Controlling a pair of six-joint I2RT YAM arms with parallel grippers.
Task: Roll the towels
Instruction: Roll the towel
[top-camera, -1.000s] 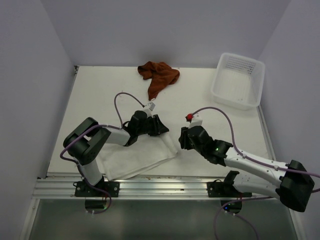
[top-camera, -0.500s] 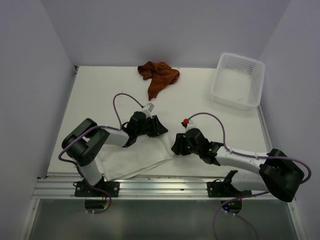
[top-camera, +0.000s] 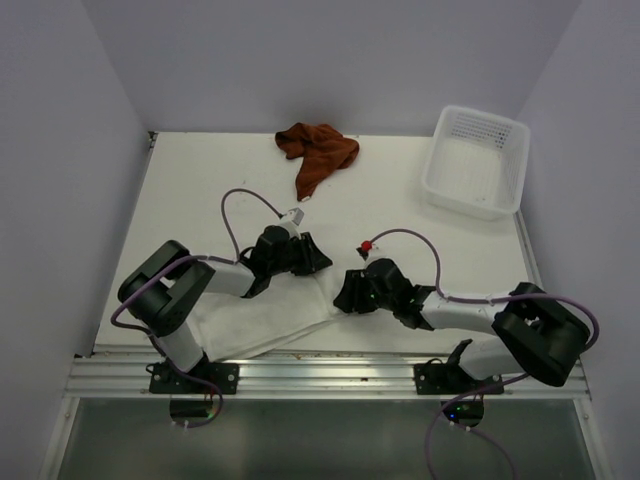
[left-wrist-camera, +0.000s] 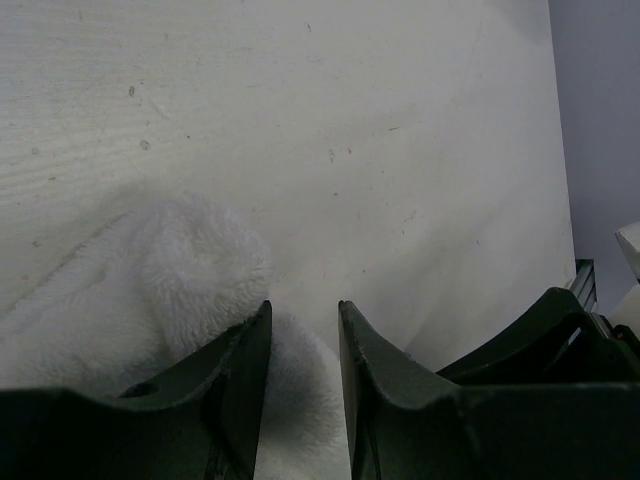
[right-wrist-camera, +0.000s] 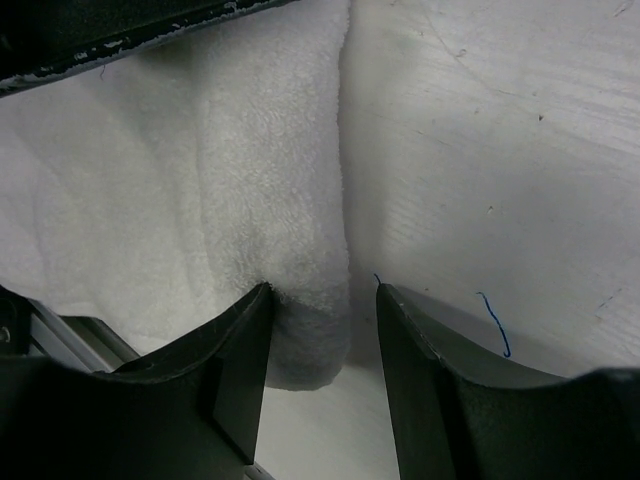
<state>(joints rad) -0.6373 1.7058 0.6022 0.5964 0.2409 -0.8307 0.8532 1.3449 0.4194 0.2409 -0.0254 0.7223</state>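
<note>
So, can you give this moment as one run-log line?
white towel: unrolled | left tool: at its corner, grip unclear | right tool: open astride its edge | brown towel: crumpled, untouched

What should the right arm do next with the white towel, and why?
Probably close the right end effector on the white towel: its jaws stand open astride the towel's edge, not yet pinching it.

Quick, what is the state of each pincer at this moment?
Left pincer: part open at the corner of the white towel, as far as visible.
Right pincer: open, astride the same towel's edge, not gripping.
</note>
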